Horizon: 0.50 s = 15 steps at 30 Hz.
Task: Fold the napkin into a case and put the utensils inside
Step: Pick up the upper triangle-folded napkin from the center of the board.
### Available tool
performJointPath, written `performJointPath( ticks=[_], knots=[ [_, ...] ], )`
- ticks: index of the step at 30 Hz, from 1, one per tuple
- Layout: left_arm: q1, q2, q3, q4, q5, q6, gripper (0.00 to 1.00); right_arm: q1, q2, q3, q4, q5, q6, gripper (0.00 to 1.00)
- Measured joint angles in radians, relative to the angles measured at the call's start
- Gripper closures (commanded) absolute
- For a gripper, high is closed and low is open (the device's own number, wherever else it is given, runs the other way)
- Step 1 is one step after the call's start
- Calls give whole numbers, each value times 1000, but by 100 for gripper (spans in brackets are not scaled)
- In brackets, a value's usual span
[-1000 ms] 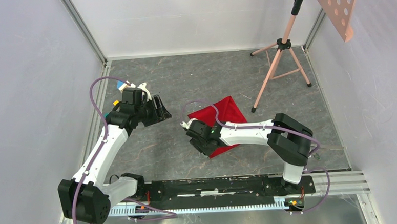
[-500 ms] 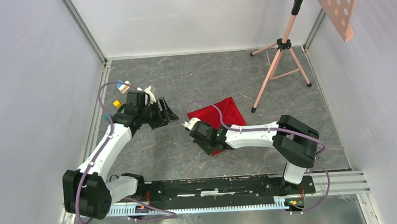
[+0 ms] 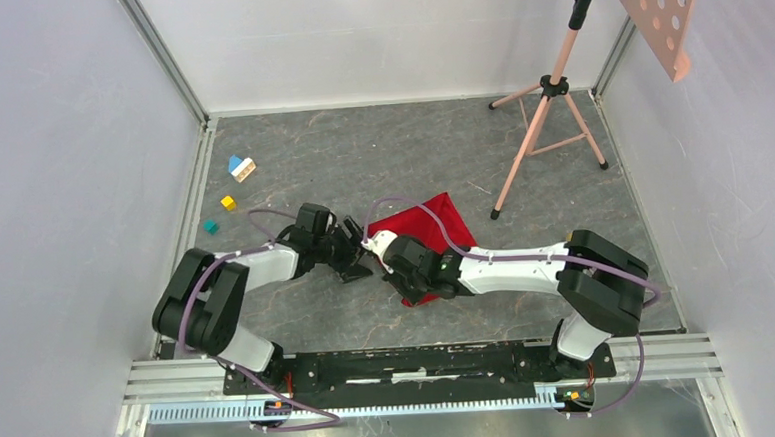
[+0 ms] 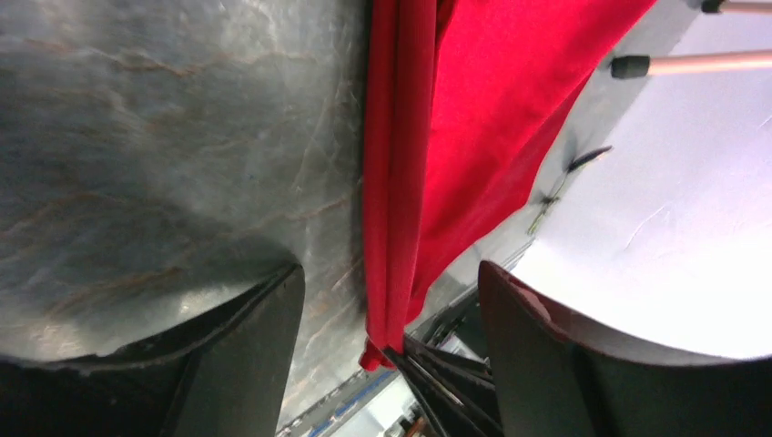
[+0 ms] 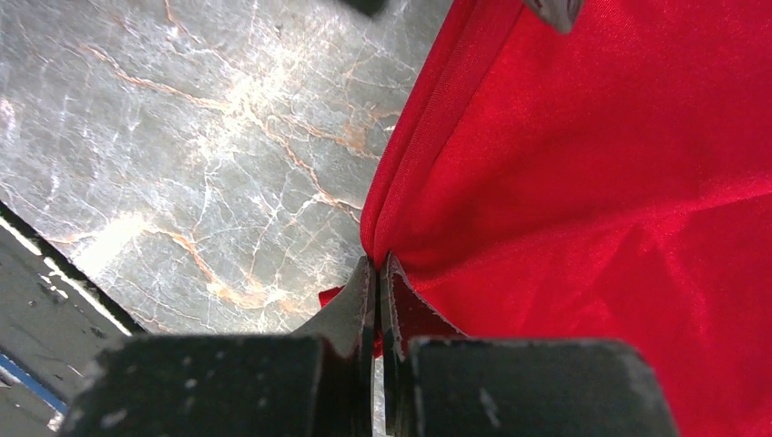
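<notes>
Thin bright red cloth napkin [image 3: 442,221]: plain, faint sheen, darker red in folds.
Flat stone-look tabletop [image 3: 360,150]: grey marbling, white and orange-brown veins.
Left gripper [image 4: 387,282], right gripper [image 5: 378,269]: matte black fingers.
Left arm [image 3: 266,267], right arm [image 3: 511,267]: white links, black joints.
Thin cables [image 3: 195,289]: purple.
Small toy blocks: blue-and-white [image 3: 242,167], yellow [image 3: 227,202], teal [image 3: 210,227].
Slim metal tripod stand [image 3: 547,95]: pinkish copper, black feet.
Perforated board [image 3: 661,9]: peach.
Smooth enclosure walls [image 3: 59,146]: pale grey.

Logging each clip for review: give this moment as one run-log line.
phase: folding | right gripper: fingers shut on napkin edge | left gripper: fingers open, facing folded edge | utensils: on tabletop by right wall
</notes>
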Motion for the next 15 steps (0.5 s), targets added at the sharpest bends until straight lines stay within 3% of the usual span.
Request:
performJointPath(
  ticks=[5, 15],
  knots=[
    [-27, 79, 45, 30, -59, -78, 29, -24, -23, -23, 39, -38, -12, 100],
    [-64, 149, 208, -129, -276, -78, 41, -58, -74, -70, 89, -84, -26, 99]
  ],
)
